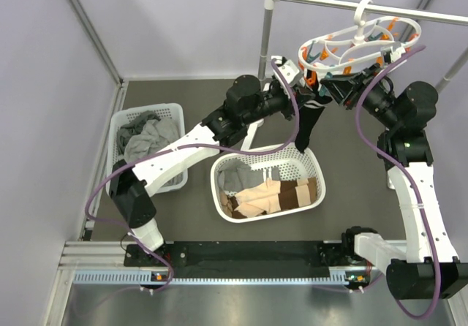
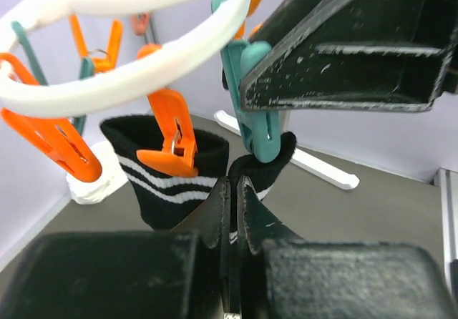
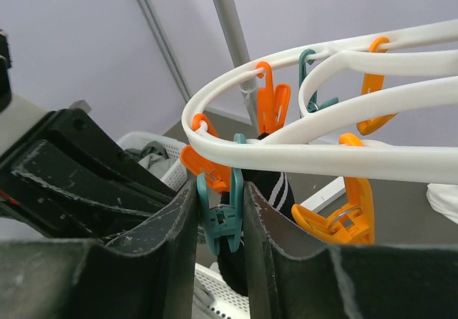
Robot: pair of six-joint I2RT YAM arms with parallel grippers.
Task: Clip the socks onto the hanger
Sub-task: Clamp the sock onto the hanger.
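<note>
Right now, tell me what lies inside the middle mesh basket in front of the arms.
Inside the mesh basket: tan socks with brown bands and a grey piece. Whatever lies under them is covered.

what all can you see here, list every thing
rail: one, white, at the back
hanger: one, white, hooked on the rail
pegs: many, orange and teal, along its rings
black sock: one, white stripes, hanging under the hanger
baskets: two, white mesh, left and middle
tan socks: at least two, brown bands, middle basket
grey garments: one heap, left basket
left fingers: black, pinching the sock cuff
right fingers: black, closed on a teal peg
</note>
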